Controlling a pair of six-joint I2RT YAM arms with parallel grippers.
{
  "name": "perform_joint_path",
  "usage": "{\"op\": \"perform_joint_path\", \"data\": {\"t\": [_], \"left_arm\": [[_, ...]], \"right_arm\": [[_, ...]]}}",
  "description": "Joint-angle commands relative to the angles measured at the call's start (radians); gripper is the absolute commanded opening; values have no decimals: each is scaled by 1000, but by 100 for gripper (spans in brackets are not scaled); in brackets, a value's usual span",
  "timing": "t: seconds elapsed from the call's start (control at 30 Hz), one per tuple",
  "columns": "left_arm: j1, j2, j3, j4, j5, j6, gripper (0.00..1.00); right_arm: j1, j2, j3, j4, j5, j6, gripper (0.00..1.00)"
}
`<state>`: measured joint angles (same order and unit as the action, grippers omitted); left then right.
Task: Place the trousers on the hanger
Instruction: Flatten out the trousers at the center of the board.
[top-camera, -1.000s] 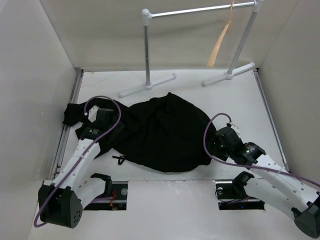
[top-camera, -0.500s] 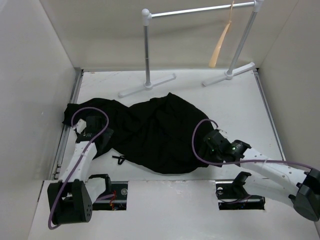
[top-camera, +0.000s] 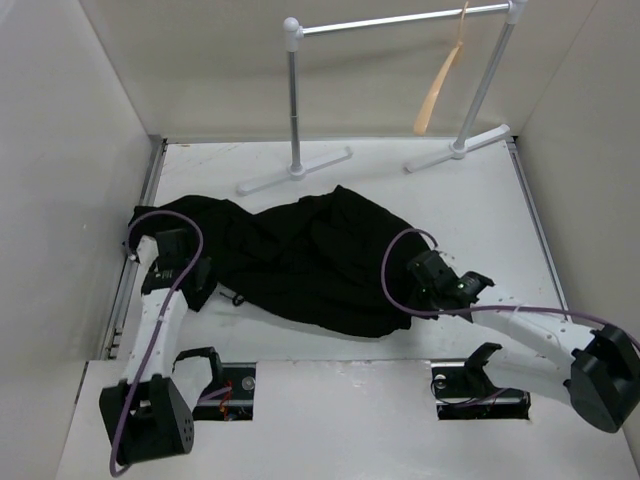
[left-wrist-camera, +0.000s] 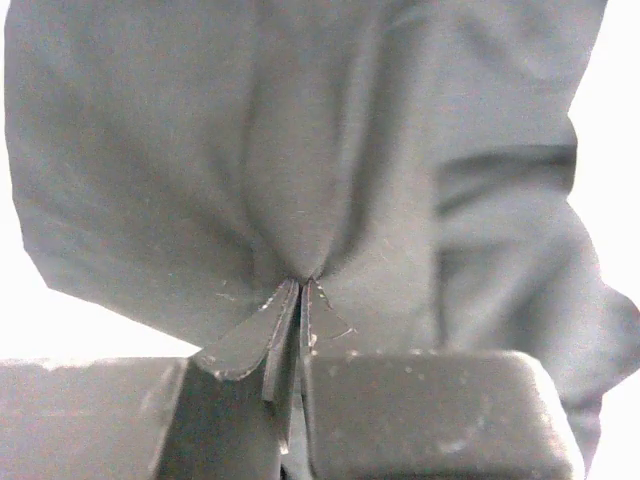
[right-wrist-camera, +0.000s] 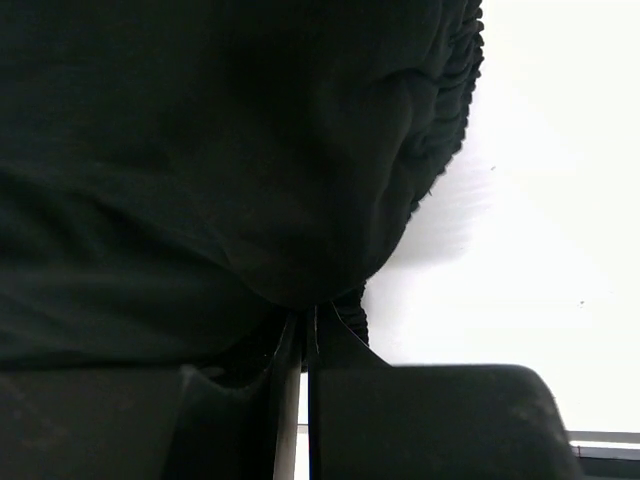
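Note:
The black trousers (top-camera: 300, 265) lie bunched across the middle of the white table. My left gripper (top-camera: 196, 280) sits at their left end and is shut, pinching a fold of the dark cloth (left-wrist-camera: 300, 200) between its fingertips (left-wrist-camera: 300, 285). My right gripper (top-camera: 418, 272) is at the right edge of the pile, shut on the gathered edge of the trousers (right-wrist-camera: 250, 180), with cloth bulging above its tips (right-wrist-camera: 310, 315). The tan wooden hanger (top-camera: 440, 85) hangs tilted from the rail at the back right, far from both grippers.
A white-and-grey rail stand (top-camera: 295, 95) stands at the back, its feet (top-camera: 290, 172) on the table near the trousers' far edge. White walls (top-camera: 70, 150) close in left and right. Two cut-outs (top-camera: 470, 390) hold the arm bases at the near edge.
Both grippers have closed on the trousers. The left arm has drawn back toward the left wall and the cloth has hardly changed, its near edge and right end drawn in slightly.

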<state>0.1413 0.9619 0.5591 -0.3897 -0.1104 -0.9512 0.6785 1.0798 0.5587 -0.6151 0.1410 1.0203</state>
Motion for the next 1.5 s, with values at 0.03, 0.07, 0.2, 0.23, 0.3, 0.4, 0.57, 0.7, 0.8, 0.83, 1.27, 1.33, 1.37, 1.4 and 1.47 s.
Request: {"op": "perform_joint_path", "data": {"t": [0.03,0.07,0.2,0.23,0.3,0.4,0.57,0.7,0.8,0.83,1.27,1.33,1.37,1.4,1.47], "left_arm": [[37,-71,203,-57,-90,43,0],[39,-65,240,-58,-100,46,0],[28,26,390,-28,-110,52,1],[13,55,415,-23,-112,54,2],[-9,95,430,-46,-123,61,3],[-1,69,345,-64,-140,60,2],[67,64,427,-41,-153,54,0],[7,232,700,0,-201,91,0],[-47,465,899,87,-230,130,0],[-53,556,962,118,-235,147,1],[-30,676,896,18,-256,262,69],[-35,510,677,49,-271,244,69],[-36,433,579,51,-279,218,68],[-33,366,488,46,-275,191,68],[-29,244,333,25,-256,145,68]], "right_arm": [[-40,-75,33,-34,83,-35,4],[-50,-96,30,-46,86,-40,4],[-105,-190,26,-109,95,-51,3],[-125,-213,26,-126,98,-57,3],[-170,-254,26,-155,101,-80,3],[-207,-314,30,-182,104,-78,3],[-245,-340,50,-224,117,-72,1],[-286,-354,72,-249,141,-75,1],[-317,-340,78,-233,126,-98,1],[-323,-334,79,-227,121,-104,1],[-369,-281,142,-192,112,-167,4],[-379,-281,142,-181,112,-177,4],[-385,-279,139,-175,109,-183,4],[-391,-278,138,-170,100,-190,4],[-399,-273,138,-166,85,-201,4]]}}
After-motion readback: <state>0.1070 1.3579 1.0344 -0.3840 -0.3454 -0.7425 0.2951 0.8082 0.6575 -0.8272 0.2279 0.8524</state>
